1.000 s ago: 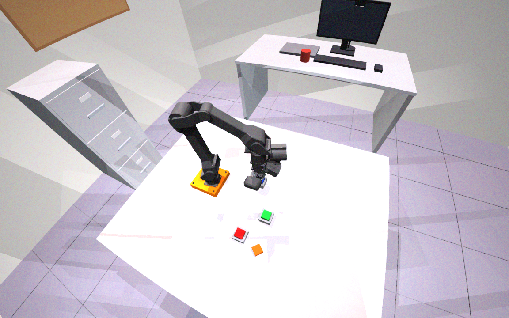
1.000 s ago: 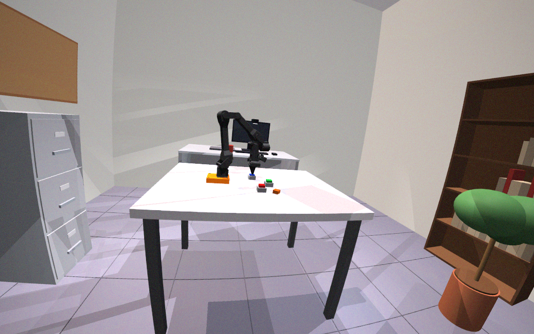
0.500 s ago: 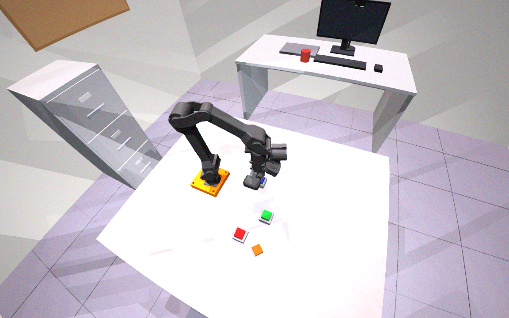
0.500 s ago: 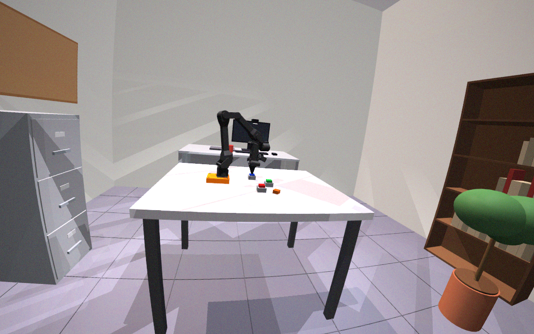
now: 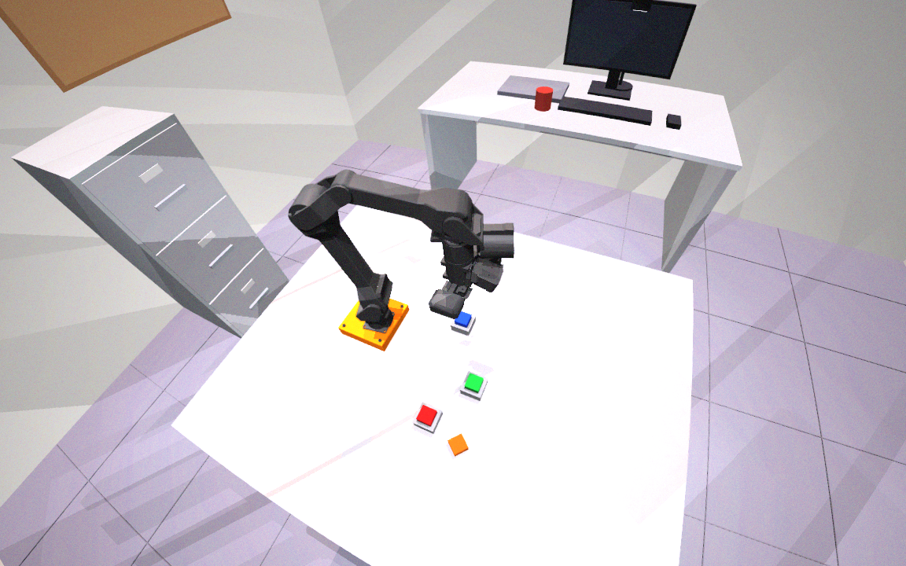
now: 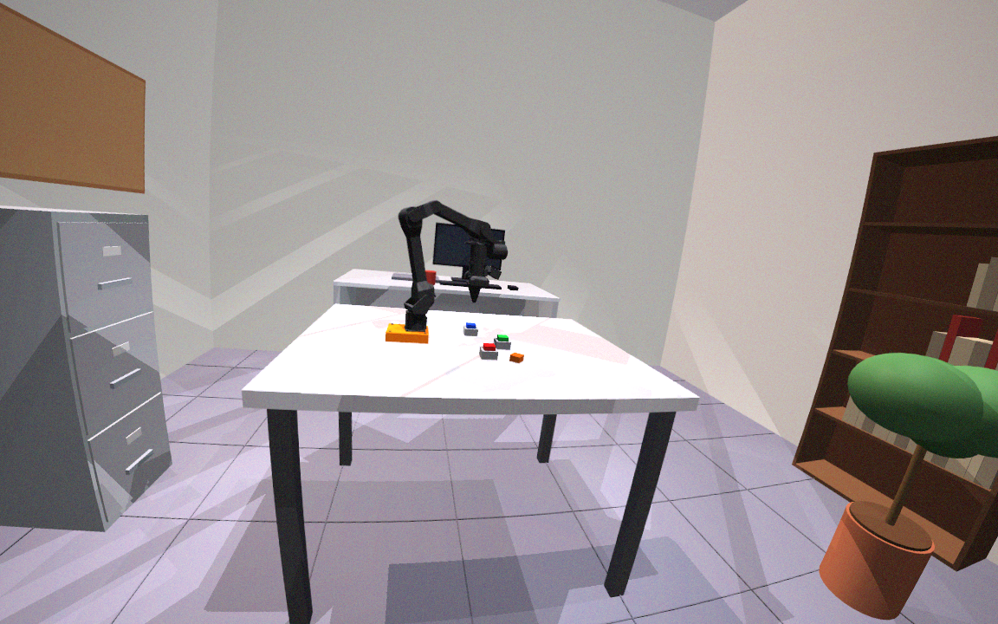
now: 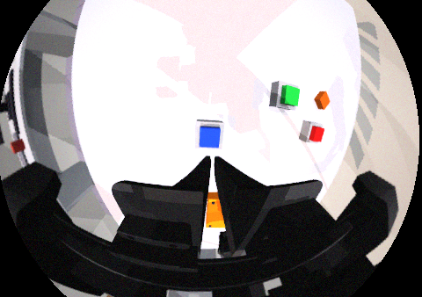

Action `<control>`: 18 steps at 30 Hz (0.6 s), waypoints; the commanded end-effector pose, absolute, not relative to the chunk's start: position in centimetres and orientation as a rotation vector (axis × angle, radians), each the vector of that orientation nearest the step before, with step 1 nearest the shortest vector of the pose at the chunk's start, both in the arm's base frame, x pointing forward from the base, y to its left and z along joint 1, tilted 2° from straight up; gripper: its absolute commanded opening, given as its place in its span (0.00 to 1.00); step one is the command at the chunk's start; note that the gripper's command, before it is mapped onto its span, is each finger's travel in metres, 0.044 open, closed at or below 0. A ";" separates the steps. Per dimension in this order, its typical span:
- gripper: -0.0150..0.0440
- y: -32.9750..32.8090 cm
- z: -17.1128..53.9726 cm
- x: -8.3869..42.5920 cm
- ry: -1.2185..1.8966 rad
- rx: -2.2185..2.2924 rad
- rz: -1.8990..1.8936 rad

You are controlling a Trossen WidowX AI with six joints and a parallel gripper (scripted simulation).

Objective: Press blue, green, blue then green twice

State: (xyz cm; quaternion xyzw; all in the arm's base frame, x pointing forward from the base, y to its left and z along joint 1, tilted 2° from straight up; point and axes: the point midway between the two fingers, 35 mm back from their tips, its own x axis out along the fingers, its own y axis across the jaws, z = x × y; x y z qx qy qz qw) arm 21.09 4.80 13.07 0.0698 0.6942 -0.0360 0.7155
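The blue button sits on its grey base, its cap standing up. My gripper is shut with nothing between the fingers. It points down and hangs in the air above the blue button, with a visible gap in the exterior view. The green button stands nearer the front of the table, its cap raised; nothing touches it. In the top view the fingertips are hidden behind the gripper body.
The red button is near the green one. An orange block lies beside them. The arm's yellow-orange base plate is left of the blue button in the top view.
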 end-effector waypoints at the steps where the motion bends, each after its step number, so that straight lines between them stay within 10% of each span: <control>1: 0.29 4.7 14.0 20.8 1.544 0.148 -0.081; 18: 0.29 -10.0 13.8 27.1 1.539 0.143 -0.094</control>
